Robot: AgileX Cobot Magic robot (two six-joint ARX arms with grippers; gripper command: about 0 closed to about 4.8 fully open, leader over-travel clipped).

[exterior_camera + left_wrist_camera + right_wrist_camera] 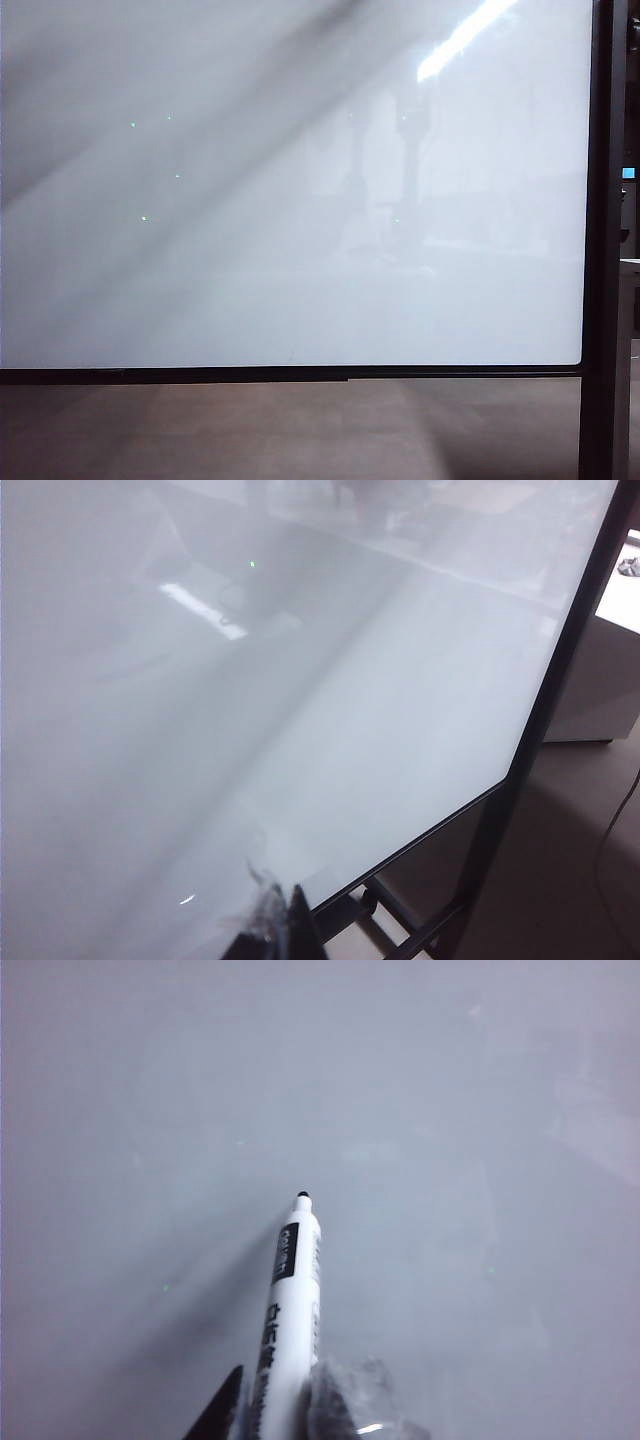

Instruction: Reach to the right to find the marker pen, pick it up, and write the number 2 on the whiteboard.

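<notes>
The right gripper [285, 1410] has its fingers closed around the lower barrel of the marker pen [290, 1300], with the dark tip pointing out ahead of the fingers toward the whiteboard [450, 1110]. Gripping low on the barrel leaves most of the pen's length free, so the tip can meet the board before the fingers do. In the right wrist view the tip sits very close to the white surface and a soft shadow trails from it, but whether it touches cannot be told.

No stroke of the number 2 shows anywhere on the board; the surface carries only glare, faint reflections and a few tiny green specks. By that, the pen is picked up and the writing is not yet begun.

The left gripper [270, 925] shows only as a dark finger and some clear wrapping at the edge of the left wrist view; how far its fingers are apart cannot be told, and nothing is visibly held. It points at the whiteboard [300, 730] near the lower edge, toward the right corner and the black post [560, 680], probably parked out of the way.

In the exterior view neither arm appears; the whiteboard [300, 250] fills the frame, its black post [605, 250] on the right.

The next move calls for light, steady pressure, since the glossy surface is slippery and the pen could shift in the fingers.
</notes>
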